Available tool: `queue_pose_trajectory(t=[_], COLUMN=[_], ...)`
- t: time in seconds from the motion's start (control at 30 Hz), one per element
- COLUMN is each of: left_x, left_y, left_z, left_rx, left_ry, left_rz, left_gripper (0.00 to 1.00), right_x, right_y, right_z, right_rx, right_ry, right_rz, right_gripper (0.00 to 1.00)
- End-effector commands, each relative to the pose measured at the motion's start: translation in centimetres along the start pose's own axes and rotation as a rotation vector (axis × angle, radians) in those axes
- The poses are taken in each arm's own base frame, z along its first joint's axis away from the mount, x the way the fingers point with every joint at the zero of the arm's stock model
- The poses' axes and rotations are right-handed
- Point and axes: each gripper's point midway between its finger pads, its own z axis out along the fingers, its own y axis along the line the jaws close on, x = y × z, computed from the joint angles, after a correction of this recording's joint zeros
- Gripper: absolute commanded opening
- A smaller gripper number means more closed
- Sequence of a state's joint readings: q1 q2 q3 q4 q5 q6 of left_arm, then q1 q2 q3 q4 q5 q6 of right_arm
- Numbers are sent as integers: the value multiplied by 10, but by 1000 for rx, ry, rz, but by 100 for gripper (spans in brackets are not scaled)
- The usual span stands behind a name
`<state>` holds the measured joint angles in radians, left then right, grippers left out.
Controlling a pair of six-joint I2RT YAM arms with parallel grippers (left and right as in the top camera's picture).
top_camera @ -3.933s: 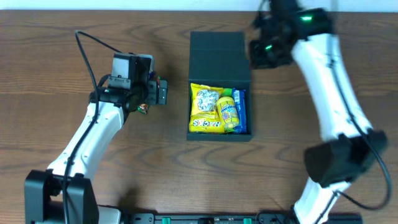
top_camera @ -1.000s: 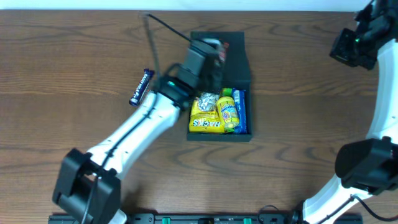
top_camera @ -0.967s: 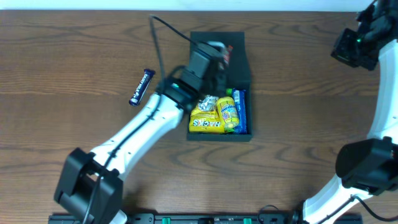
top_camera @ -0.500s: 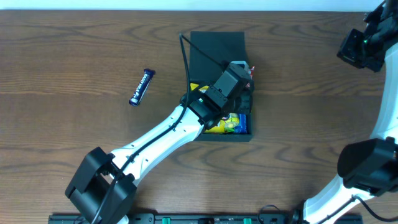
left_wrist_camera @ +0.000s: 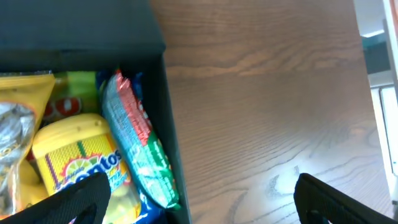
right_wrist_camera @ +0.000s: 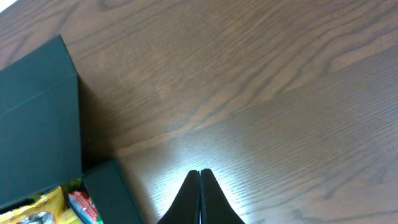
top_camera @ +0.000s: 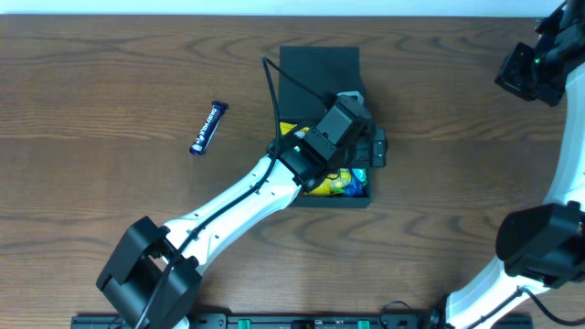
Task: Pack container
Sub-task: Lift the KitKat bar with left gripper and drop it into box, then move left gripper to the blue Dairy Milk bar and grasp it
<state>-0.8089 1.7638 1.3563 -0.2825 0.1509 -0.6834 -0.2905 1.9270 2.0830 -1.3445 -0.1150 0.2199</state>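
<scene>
The dark teal container point(top_camera: 320, 66) lies open mid-table with its flap lid folded back. It holds a yellow snack bag point(left_wrist_camera: 18, 124), a yellow bottle point(left_wrist_camera: 81, 162) and a green-and-red packet point(left_wrist_camera: 134, 149) standing against the right wall point(left_wrist_camera: 171, 155). My left gripper point(top_camera: 375, 151) hovers over that right wall, open and empty, its fingers point(left_wrist_camera: 199, 205) straddling the wall. My right gripper point(top_camera: 530, 68) is shut and empty, high at the far right, away from the box; in the right wrist view its fingers point(right_wrist_camera: 200, 186) are pressed together.
A dark blue snack bar point(top_camera: 207, 127) lies on the wooden table to the left of the container. The container's lid also shows in the right wrist view point(right_wrist_camera: 37, 106). My left arm stretches diagonally across the front left.
My left gripper moved from over the table left of the box to the box's right wall and opened. The green-and-red packet it carried now lies in the box. The right arm moved away to the right.
</scene>
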Motion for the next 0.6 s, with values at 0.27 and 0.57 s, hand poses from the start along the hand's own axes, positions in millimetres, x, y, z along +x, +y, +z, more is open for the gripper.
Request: queue_pose_trajectory(t=[0.27,0.57], left_x=[-97,-91], left_y=[92,251], left_z=[-113,-151], left_rx=[-550,-885], left_ry=[-402,-45], left_rz=[246,295], left_gripper=[95,95], right_x=[0,-1], right_y=[-3,-3], right_z=[0,0], right_rx=[6,5], right_ry=[3,-1], right_rz=[17,16], right_gripper=[1,2])
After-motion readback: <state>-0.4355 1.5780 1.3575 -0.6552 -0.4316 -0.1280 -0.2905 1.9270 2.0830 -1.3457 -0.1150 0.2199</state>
